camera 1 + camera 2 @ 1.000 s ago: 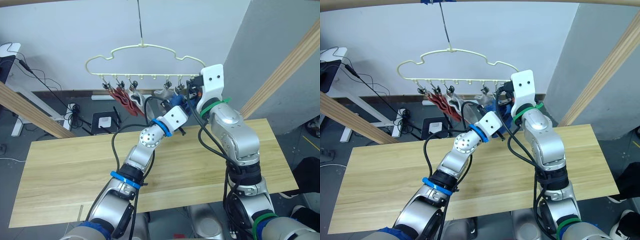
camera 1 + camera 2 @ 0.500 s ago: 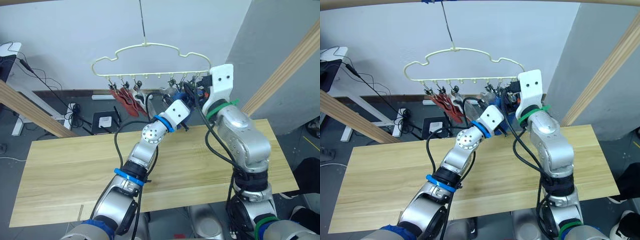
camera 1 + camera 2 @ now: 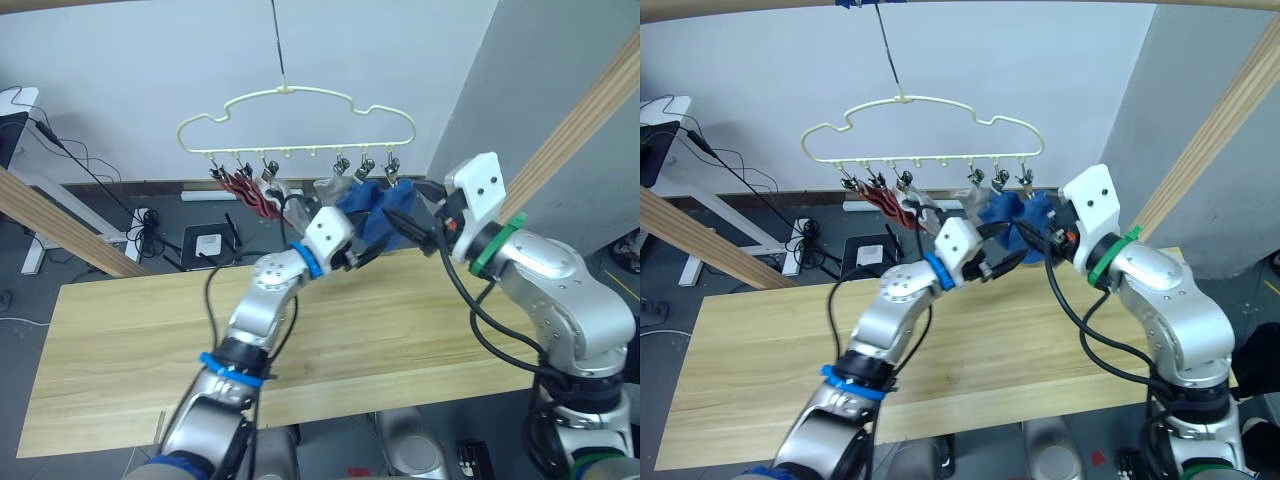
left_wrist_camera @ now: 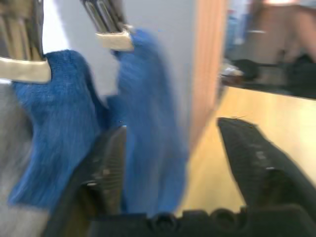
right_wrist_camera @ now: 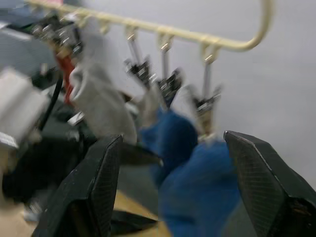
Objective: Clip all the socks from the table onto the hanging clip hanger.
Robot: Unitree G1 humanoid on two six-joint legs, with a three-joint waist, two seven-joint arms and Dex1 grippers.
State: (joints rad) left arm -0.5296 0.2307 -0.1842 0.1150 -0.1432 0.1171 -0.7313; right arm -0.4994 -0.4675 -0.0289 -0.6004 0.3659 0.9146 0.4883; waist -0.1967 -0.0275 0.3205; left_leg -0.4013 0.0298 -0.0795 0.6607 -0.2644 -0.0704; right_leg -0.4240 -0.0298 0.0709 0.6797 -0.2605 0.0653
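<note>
Both arms are raised and angled inward, hands meeting near centre. The left hand (image 3: 372, 252) reaches up and to the right from a bent elbow, its black fingers (image 4: 106, 170) spread wide apart. The right hand (image 3: 412, 228) points leftward from a sharply bent elbow, fingers (image 5: 101, 182) likewise parted, gripping nothing.

No text, label, brand, number or sign can be read anywhere here.
</note>
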